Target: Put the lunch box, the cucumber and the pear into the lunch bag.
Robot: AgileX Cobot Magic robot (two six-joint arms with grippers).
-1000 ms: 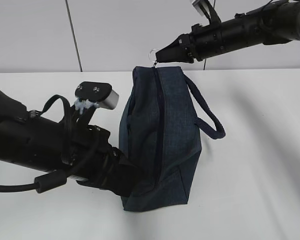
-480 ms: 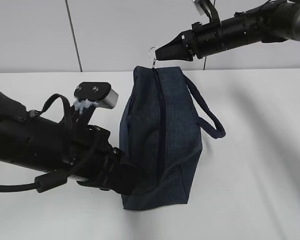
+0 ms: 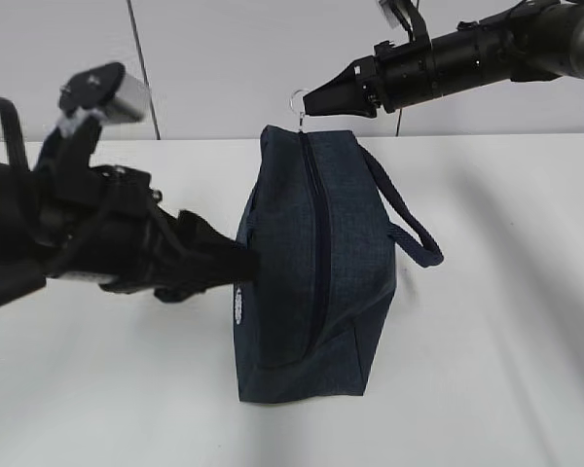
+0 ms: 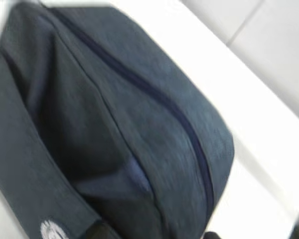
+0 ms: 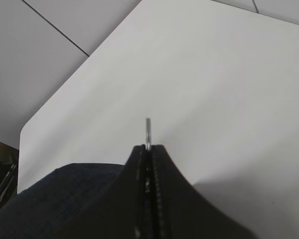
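Observation:
The navy lunch bag (image 3: 311,263) stands on the white table with its zipper (image 3: 316,243) closed along the top. My right gripper (image 3: 310,103) is shut on the metal ring pull (image 3: 297,100) at the bag's far end; the ring (image 5: 148,132) sticks up between the fingers of that gripper (image 5: 148,149). My left gripper (image 3: 245,263) points at the bag's left side, above a white logo patch (image 3: 238,306). In the left wrist view the bag (image 4: 114,124) fills the frame and the left gripper (image 4: 154,235) shows two fingertips (image 4: 97,231) standing apart. The lunch box, cucumber and pear are out of view.
The bag's loop handle (image 3: 409,229) hangs out to the right. The left arm and its cables (image 3: 78,243) are raised over the table's left side. A pale tiled wall (image 3: 224,58) stands behind. The table's rounded corner (image 5: 22,134) shows in the right wrist view.
My left gripper let go of the bag's near lower corner, opened, and rose to the bag's left side. The bag settled slightly. The right gripper stayed on the ring pull.

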